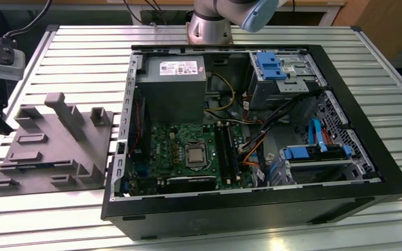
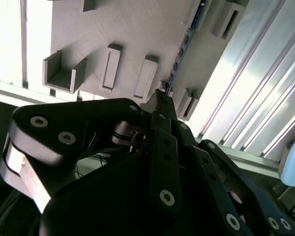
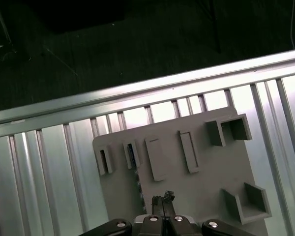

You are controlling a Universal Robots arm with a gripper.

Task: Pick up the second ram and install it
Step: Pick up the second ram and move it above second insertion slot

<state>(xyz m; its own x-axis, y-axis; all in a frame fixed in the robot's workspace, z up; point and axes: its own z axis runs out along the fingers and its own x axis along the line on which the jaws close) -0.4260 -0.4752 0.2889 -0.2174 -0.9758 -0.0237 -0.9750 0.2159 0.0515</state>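
The second ram (image 3: 133, 155) stands on edge in a slot of the grey holder tray (image 3: 206, 172), a thin dark strip with a green-blue tint. In the second wrist view the ram (image 2: 186, 42) runs as a narrow dark line across the tray (image 2: 137, 29). My gripper (image 3: 162, 199) hovers over the tray, just beside the ram's near end and not touching it. Its black fingers (image 2: 163, 147) meet at the tips (image 2: 160, 96) with nothing between them, so it is shut. In the exterior view the tray (image 1: 51, 144) lies on the table to the left of the open computer case.
The open computer case (image 1: 257, 130) holds the green motherboard (image 1: 180, 149) with long memory slots (image 1: 227, 149) beside the processor socket, cables and blue drive brackets. The tray has raised grey blocks (image 1: 65, 112). The slatted table's edge (image 3: 137, 88) runs close to the tray, with dark floor beyond.
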